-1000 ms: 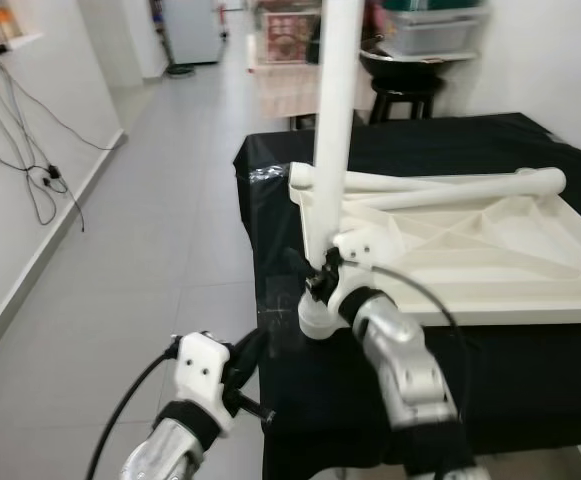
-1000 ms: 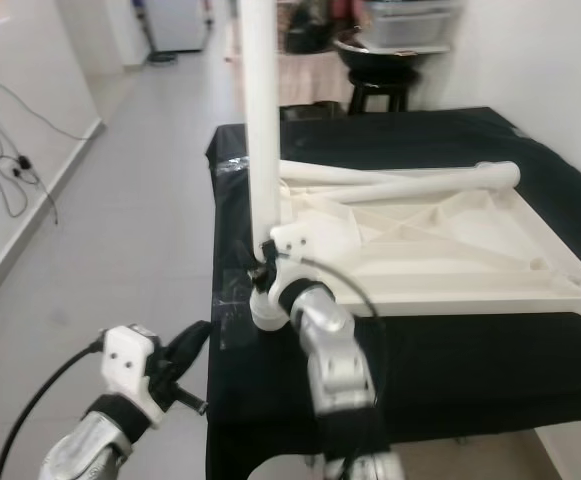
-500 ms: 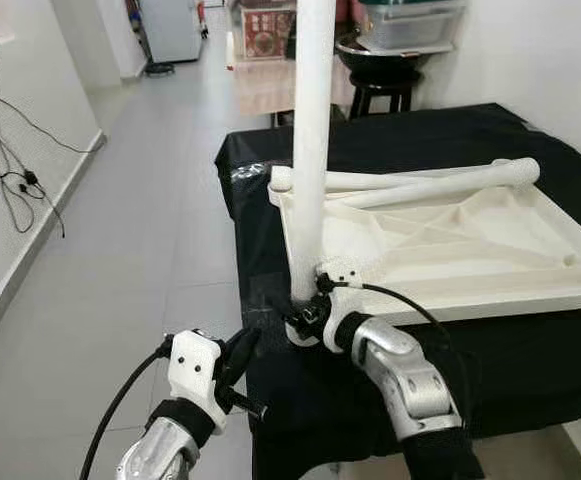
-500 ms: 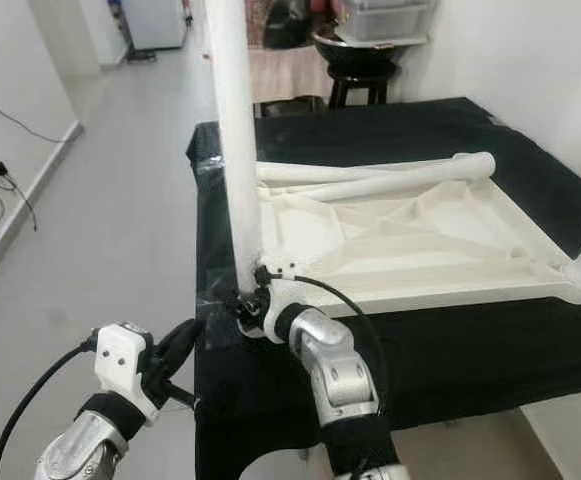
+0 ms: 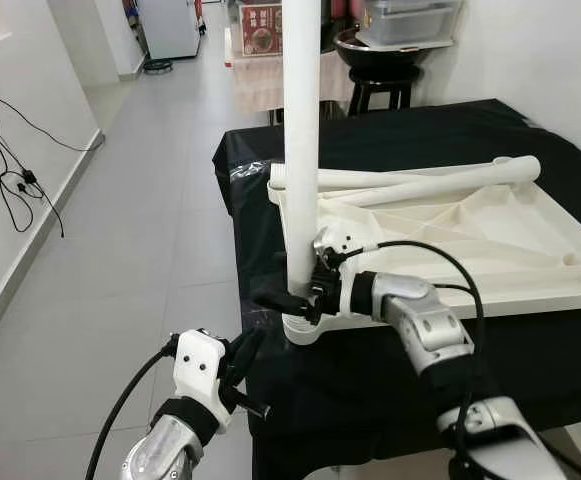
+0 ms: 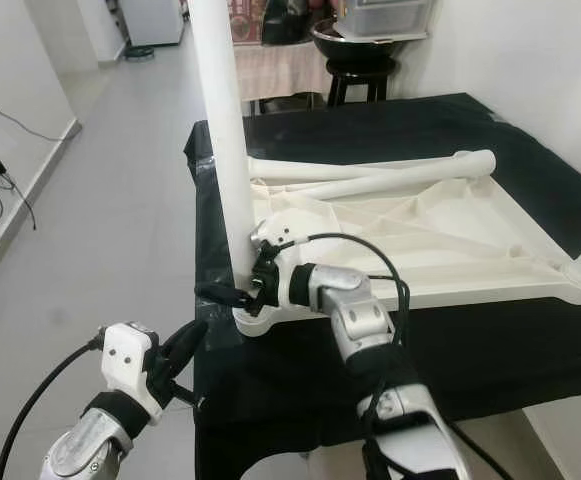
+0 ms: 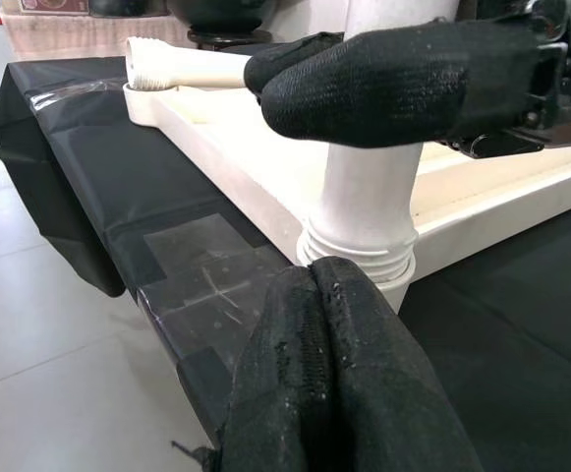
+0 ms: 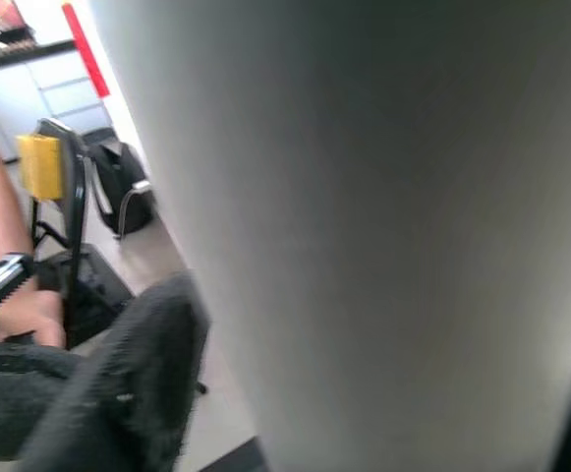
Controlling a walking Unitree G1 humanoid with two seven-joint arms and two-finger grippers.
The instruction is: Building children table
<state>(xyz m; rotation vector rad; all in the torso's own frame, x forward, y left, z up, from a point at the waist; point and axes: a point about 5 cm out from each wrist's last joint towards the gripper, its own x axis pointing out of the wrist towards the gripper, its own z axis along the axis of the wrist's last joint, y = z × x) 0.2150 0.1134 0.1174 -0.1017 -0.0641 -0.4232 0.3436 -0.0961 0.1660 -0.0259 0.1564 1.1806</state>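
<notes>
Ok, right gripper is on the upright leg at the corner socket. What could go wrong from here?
The upright leg is tall and the right gripper holds it only near its base, so it could lean and bind in the thread. That corner socket sits at the edge of the black-covered table, so a sideways push might slide the tabletop off. The left gripper hangs low, not bracing anything.

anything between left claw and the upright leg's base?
Only bare black cloth with clear tape patches; the left claw hangs off the table edge, short of the upright leg. Left wrist view shows it.
</notes>
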